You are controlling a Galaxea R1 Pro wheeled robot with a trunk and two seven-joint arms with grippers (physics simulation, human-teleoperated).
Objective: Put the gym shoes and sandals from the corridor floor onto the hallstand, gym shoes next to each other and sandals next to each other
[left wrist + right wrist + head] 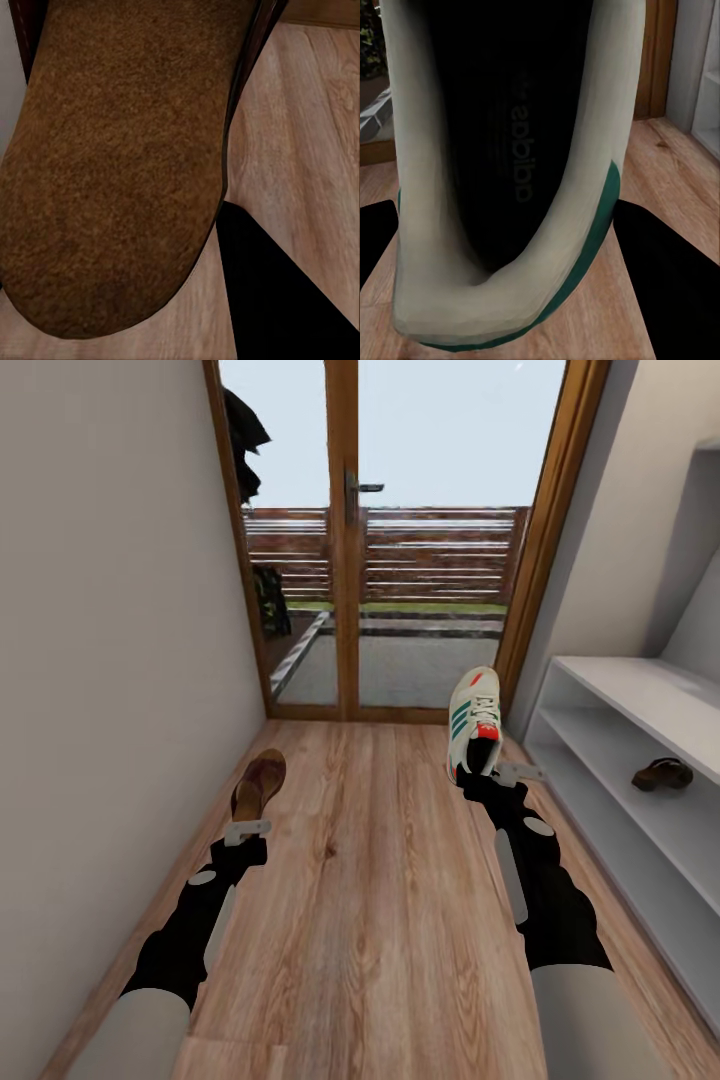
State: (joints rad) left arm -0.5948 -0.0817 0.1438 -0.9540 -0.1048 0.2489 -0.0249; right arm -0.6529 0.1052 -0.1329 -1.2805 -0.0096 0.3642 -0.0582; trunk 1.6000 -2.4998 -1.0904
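My left gripper [248, 828] is shut on the heel end of a dark brown sandal [259, 782], held above the corridor floor [380, 920] near the left wall. The left wrist view shows its tan sole [112, 165] close up. My right gripper [500, 772] is shut on the heel of a cream gym shoe [473, 722] with green stripes, its toe pointing away from me. The right wrist view looks into that shoe's dark opening [510, 150]. The second sandal [662, 773] lies on a lower shelf of the hallstand [640, 700] at the right.
A wood-framed glass door [345, 560] closes the far end of the corridor. A plain wall [100, 660] runs along the left. Wood planks stretch between my two arms.
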